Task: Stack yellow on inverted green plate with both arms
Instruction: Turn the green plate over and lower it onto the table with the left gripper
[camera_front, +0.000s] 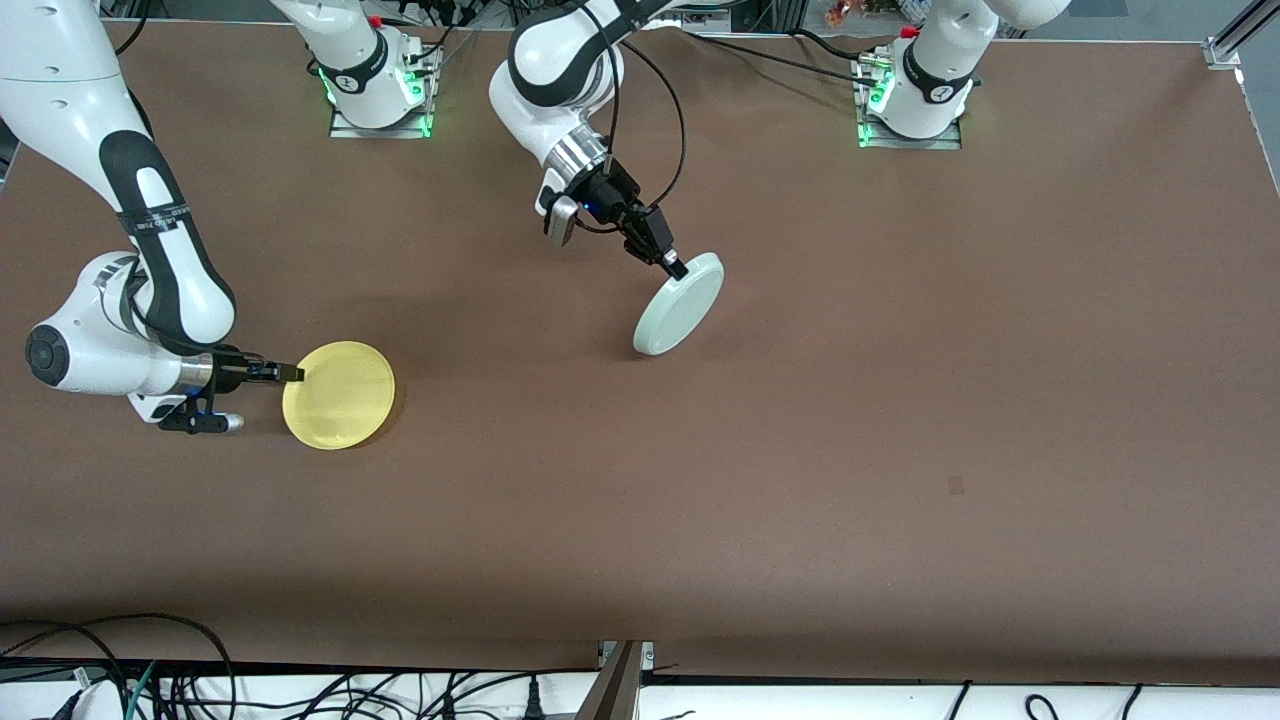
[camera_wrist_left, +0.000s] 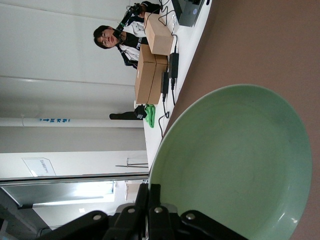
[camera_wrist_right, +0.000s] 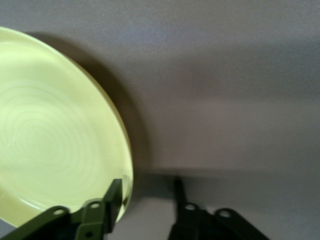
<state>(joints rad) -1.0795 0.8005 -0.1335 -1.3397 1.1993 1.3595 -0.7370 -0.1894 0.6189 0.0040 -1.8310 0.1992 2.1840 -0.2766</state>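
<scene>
Both jaws straddle plate rims: yellow (camera_front: 340, 394), green plate (camera_front: 680, 303).

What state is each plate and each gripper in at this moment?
green plate: tilted up on edge, rim gripped, lower edge clear of the table.
yellow plate: flat on the table, right way up, toward the right arm's end.
left gripper: shut on the green plate's upper rim.
right gripper: low at the yellow plate's rim, one finger over the rim, one outside it, not yet clamped.
</scene>
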